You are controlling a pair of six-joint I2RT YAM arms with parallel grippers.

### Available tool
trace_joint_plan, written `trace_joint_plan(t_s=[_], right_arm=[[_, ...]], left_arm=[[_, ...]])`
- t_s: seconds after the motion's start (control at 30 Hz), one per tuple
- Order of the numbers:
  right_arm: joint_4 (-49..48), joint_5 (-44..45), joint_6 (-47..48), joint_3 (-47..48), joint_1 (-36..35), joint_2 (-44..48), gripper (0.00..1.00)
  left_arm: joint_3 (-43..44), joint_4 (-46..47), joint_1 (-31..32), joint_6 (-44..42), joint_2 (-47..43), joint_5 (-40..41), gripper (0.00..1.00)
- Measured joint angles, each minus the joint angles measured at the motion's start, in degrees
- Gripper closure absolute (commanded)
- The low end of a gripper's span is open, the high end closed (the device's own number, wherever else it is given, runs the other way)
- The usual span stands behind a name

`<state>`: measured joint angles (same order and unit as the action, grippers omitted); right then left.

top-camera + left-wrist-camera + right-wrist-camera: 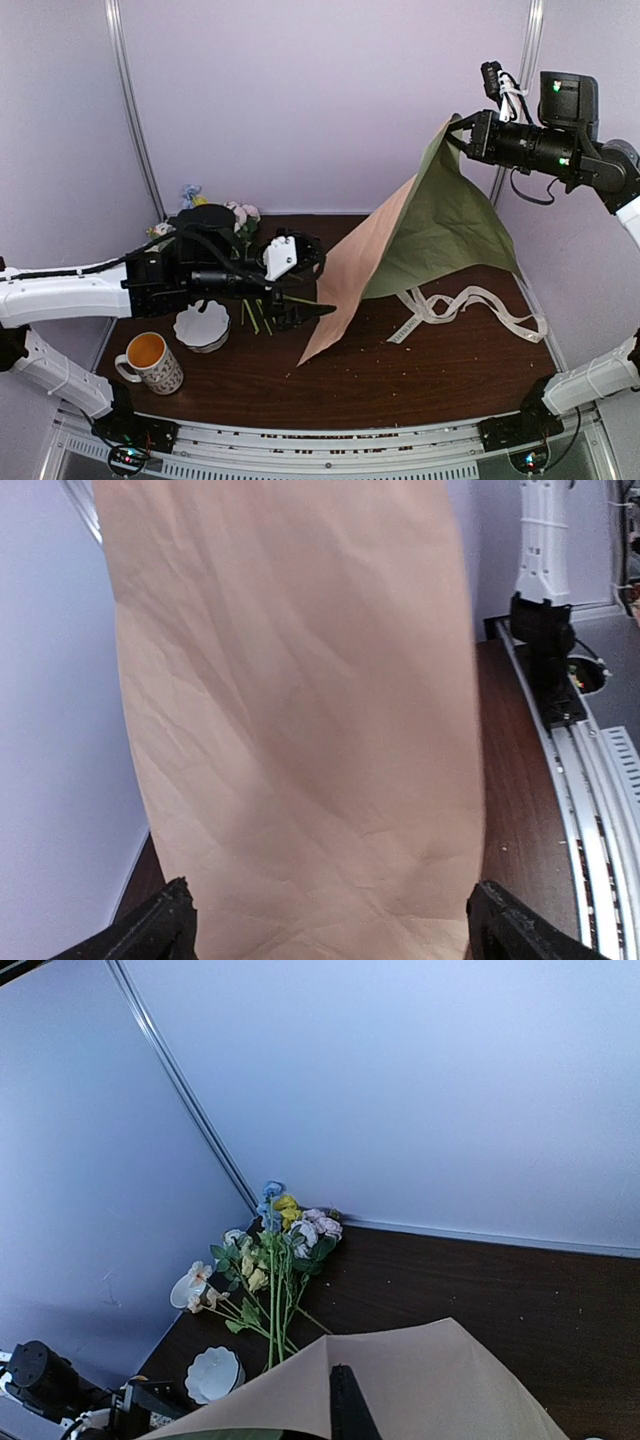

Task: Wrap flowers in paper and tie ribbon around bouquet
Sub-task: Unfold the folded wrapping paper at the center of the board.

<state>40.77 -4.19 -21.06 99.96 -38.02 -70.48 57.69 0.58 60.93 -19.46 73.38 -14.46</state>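
Peach-and-sage paper [430,225] hangs, seemingly light and floppy, pinched at its top corner by the clenched right fingers [462,135], low corner above the worktop [400,385]. Left fingers [160,930], spread wide, face its peach side; a lower edge looks the best hold. Flowers [275,1260] lie left of it.

A patterned mug [152,362] stands just beside a white scalloped bowl [202,326] on the dark wooden table [420,380].

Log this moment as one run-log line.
right hand: shut on paper corner, held high | left hand: open, facing peach side | flowers: loose on table, unwrapped | ribbon: on table, untied
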Motion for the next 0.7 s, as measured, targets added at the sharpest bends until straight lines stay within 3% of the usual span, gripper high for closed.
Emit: trace_joint_plan(t_s=[0.3, 0.7], right_arm=[[-1.57, 3.93, -2.36, 0.28, 0.00, 0.02, 1.00], [-1.88, 7.78, -2.93, 0.28, 0.00, 0.61, 1.00]], left_arm=[[-0.04, 6.86, 6.49, 2.78, 11.15, 14.45, 0.02], [2.03, 7.54, 7.91, 6.19, 13.14, 13.40, 0.02]])
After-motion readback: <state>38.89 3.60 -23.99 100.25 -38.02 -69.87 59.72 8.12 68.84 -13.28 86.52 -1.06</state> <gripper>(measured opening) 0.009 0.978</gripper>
